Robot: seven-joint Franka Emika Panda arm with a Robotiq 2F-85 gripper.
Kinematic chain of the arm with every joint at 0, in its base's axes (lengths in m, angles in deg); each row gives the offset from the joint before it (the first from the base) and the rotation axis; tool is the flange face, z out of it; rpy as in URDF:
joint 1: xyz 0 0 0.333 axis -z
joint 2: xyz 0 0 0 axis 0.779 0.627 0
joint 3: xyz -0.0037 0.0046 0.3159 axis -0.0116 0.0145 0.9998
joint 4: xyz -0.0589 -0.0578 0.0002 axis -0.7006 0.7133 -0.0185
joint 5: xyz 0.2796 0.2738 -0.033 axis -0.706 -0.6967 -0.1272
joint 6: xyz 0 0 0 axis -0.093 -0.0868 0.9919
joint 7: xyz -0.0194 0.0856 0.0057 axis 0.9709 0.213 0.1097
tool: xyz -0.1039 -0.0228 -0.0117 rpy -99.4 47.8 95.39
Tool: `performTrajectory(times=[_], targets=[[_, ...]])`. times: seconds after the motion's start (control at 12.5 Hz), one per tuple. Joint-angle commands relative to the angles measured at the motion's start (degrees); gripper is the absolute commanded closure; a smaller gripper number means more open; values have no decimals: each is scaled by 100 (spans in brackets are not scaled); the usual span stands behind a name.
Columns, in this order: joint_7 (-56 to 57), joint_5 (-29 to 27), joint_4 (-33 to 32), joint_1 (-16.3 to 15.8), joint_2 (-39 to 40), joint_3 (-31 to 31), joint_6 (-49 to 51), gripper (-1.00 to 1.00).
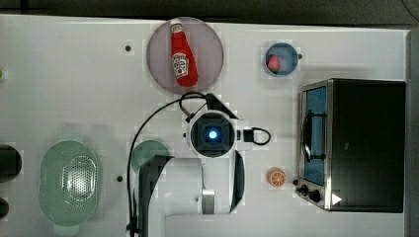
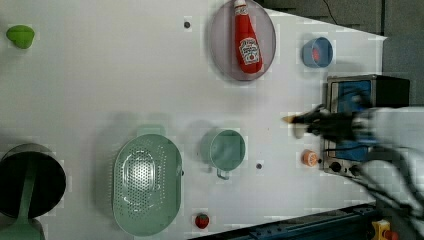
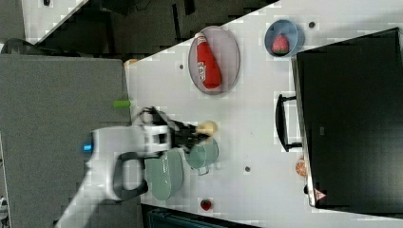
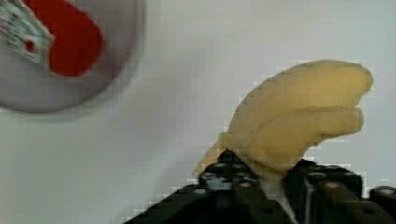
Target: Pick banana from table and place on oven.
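- Clearly the banana [image 4: 299,116] sits pinched in the jaws, lifted off the worktop [image 1: 74,89].
- It looks soft and light, a plush-like toy; I judge it squashes easily, so a hold low on its body, as here, suits it.
- The gripper [image 4: 275,186] is clenched on the banana's lower end, jaws nearly together.
- The oven [image 1: 365,143] stands well apart from the jaws, past an orange slice [image 1: 276,177].
- A ketchup bottle [image 1: 183,54] lies on a plate [image 1: 158,54] near them.

White table [image 1: 74,74], oven [image 1: 370,143], plate [image 1: 163,69]
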Motion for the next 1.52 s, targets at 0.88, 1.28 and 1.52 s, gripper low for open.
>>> performTrajectory(times=[0.88, 1.28, 1.52], targets=[[1730, 305, 2773, 460, -61, -2254, 2873, 53], [3357, 310, 3280, 467, 1113, -3226, 1941, 53], [3768, 310, 3473, 471, 1642, -3489, 1847, 44]])
